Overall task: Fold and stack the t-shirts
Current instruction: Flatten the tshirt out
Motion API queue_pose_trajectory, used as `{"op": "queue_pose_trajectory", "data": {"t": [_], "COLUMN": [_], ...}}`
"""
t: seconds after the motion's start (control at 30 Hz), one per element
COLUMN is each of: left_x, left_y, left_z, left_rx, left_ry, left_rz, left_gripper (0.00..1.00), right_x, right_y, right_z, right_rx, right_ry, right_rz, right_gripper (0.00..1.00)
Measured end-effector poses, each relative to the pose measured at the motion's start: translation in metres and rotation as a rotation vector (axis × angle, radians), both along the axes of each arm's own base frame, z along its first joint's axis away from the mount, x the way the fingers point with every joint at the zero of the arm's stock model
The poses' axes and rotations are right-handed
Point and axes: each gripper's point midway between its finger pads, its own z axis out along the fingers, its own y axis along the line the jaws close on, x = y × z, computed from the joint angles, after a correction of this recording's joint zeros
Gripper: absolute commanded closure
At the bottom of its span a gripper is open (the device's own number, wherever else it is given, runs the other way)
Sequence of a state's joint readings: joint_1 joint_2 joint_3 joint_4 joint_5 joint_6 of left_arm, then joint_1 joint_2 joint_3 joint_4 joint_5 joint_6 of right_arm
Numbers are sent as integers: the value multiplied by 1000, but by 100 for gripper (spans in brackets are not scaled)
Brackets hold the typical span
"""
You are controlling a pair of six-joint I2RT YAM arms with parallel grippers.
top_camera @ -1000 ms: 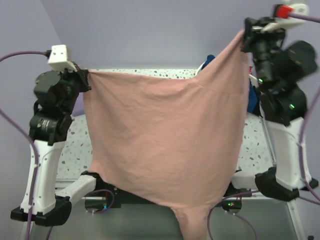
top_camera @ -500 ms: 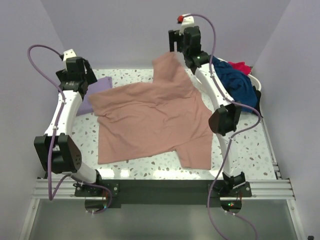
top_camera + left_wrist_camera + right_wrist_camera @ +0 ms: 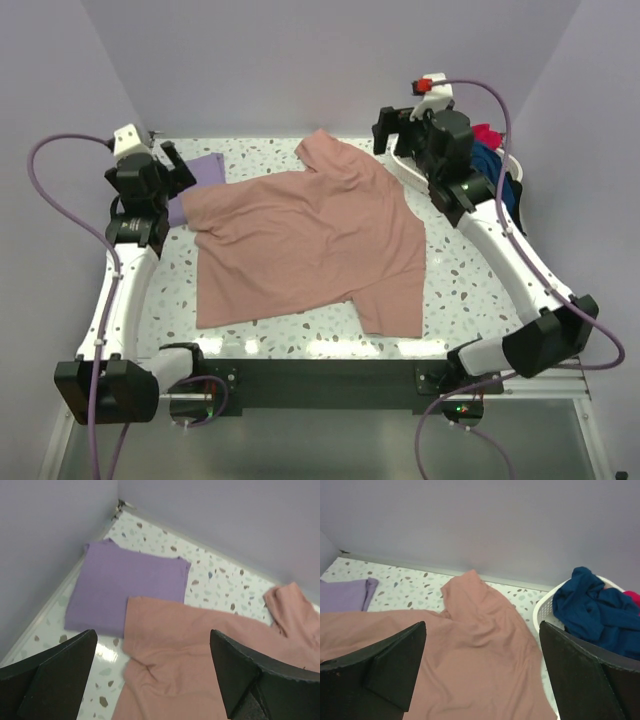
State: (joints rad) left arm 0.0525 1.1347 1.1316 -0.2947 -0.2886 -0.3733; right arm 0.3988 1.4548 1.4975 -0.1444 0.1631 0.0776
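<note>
A dusty-pink t-shirt (image 3: 310, 240) lies spread flat on the speckled table, plain side up, one sleeve bunched at the far edge. A folded lavender t-shirt (image 3: 203, 175) lies at the far left, its near corner under the pink one. My left gripper (image 3: 175, 165) hovers open near the pink shirt's far left corner (image 3: 165, 660), holding nothing. My right gripper (image 3: 395, 128) hovers open over the far sleeve (image 3: 470, 610), also empty. Navy (image 3: 600, 612) and red (image 3: 632, 598) t-shirts sit in the basket.
The white slatted laundry basket (image 3: 546, 611) stands at the far right corner, next to my right arm. Lavender walls close in the table on the left, back and right. Bare speckled tabletop (image 3: 480, 290) shows to the right of the pink shirt.
A second ago both grippers held the pink shirt up, hanging between them. Both have opened and let go; the shirt now lies flat and the arms have drawn back over the far corners.
</note>
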Motion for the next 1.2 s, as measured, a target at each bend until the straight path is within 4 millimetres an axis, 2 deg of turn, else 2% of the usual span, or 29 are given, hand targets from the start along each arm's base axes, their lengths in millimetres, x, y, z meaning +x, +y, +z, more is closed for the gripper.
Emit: {"op": "queue_pose_trajectory", "data": {"t": [0.1, 0.17, 0.23, 0.33, 0.37, 0.43, 0.6, 0.7, 0.93, 1.2], "left_x": [-10, -16, -21, -27, -29, -30, -22, -18, -11, -10], "left_y": [-11, -18, -24, -31, -35, -43, -72, -90, -102, -111], "left_z": [-57, -97, -124, -149, -154, -161, -176, -189, -222, -263], "left_rx": [-29, -49, -67, -90, -97, -103, -117, -133, -169, -206], "left_ry": [115, 206, 270, 327, 333, 347, 366, 394, 463, 558], "left_rz": [-38, -59, -72, -91, -98, -120, -192, -243, -277, -308], "left_gripper": [0, 0, 0, 0, 0, 0, 0, 0, 0, 0], "right_x": [-16, -17, -18, -30, -36, -42, -42, -41, -45, -37], "right_y": [3, 9, 15, 17, 17, 16, 18, 19, 16, 16], "right_z": [-23, -57, -110, -184, -201, -222, -240, -260, -305, -329], "right_rx": [37, 36, 19, -20, -31, -47, -63, -80, -141, -189], "right_ry": [37, 109, 227, 406, 450, 506, 548, 593, 726, 812], "right_rz": [35, 56, 72, 87, 91, 91, 95, 92, 80, 59], "right_gripper": [2, 2, 2, 2, 2, 3, 3, 3, 4, 4]}}
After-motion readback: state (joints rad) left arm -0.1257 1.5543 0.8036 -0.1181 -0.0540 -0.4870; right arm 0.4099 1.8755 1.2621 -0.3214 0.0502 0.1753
